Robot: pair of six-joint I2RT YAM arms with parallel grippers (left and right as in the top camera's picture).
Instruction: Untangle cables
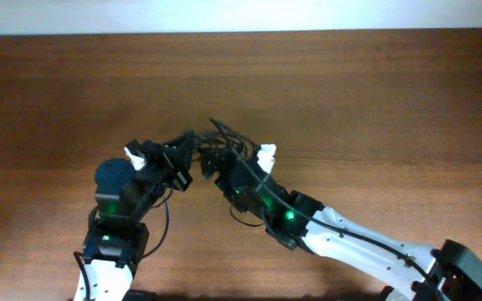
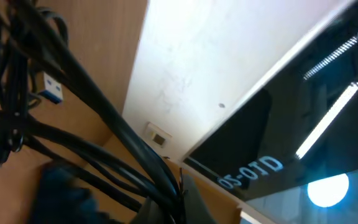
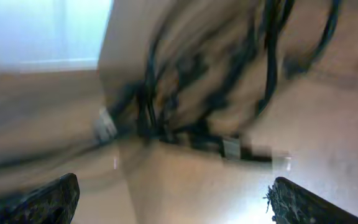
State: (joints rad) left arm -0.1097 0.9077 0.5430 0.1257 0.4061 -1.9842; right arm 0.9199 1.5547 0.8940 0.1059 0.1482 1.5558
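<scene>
I find the cables (image 1: 221, 136) bunched near the middle of the wooden table (image 1: 375, 92), between the two grippers. The right gripper (image 3: 174, 183) has its jaws wide apart, with the blurred tangle ahead of them. Strands converge toward the left gripper (image 1: 182, 159); its jaws are closed on them. A blue plug (image 2: 52, 88) lies beside the strands.

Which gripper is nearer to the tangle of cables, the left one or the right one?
Left. The left gripper seems to grip strands of the cables; the right gripper is open, with the tangle just ahead of its fingertips.
</scene>
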